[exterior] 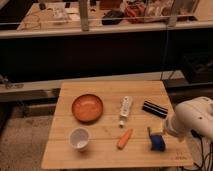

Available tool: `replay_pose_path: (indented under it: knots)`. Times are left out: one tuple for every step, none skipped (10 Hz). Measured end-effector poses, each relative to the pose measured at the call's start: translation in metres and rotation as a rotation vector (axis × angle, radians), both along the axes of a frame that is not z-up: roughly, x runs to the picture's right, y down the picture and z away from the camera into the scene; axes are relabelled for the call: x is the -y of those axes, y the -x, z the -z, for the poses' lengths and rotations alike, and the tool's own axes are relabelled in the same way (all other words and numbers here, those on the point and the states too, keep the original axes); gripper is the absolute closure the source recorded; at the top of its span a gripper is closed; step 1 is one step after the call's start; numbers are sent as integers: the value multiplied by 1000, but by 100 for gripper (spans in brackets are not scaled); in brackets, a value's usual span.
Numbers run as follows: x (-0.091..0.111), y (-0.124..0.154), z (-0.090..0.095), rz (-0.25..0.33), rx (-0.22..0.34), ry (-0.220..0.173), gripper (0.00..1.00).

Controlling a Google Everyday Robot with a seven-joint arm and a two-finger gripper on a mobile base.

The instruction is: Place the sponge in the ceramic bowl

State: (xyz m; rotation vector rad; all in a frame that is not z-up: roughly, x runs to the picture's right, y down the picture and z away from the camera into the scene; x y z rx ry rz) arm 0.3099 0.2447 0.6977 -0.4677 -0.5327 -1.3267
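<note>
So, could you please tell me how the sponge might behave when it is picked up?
The sponge, blue and beside the hand near the wooden table's edge, probably squashes under a grip. It looks small, so it is likely light. Being blocky, it should not roll.

white cup [79,138] | carrot [125,138] (right of cup) | white tube [126,108] | black block [154,108]
</note>
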Motion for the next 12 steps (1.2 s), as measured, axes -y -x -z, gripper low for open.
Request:
replay_pose_path:
  knots:
    - [-3,-1,-11,33,31,4,20]
    - [-5,-1,-19,47,39,8,20]
    - [-10,-3,-24,59,37,13,20]
    - [-19,-5,-32,76,33,18,20]
    - [-27,-3,-40,92,26,26,20]
    - [-33,-3,-48,110,11,34,20]
    - [-40,-2,-56,117,1,47,20]
    - [-48,-6,-65,128,-11,56,20]
    - [-51,-6,-67,129,-13,57,20]
    - [-53,-7,-69,131,-17,59,20]
    - [-54,-7,-70,135,-24,58,20]
    - [-56,-5,-71,139,-29,57,20]
